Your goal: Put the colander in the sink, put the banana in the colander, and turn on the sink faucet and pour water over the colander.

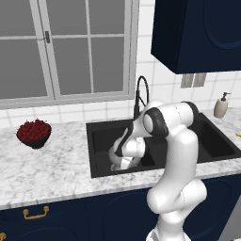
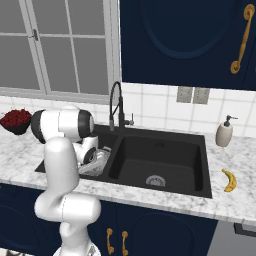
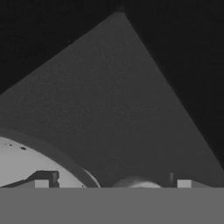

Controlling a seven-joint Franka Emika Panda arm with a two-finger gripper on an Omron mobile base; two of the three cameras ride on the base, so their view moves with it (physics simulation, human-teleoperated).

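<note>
Even, soft rendered light fills both base views, sharp to the edges, without glare; the sink (image 2: 165, 160) reads near-black, while the hand view is dim, grey and grainy.

Black sink (image 2: 165, 145), yellow banana (image 2: 230, 180), silver colander (image 2: 96, 162), white marble counter (image 1: 52, 164)

Your arm (image 2: 62, 150) bends down into the left basin of the black sink (image 2: 165, 187). The colander (image 2: 95, 162) lies there, tilted against the wrist. The banana (image 2: 229, 180) rests on the counter (image 2: 240, 200) right of the sink, below the soap dispenser (image 2: 224, 133). The faucet (image 2: 117, 107) stands behind the divider.
</note>
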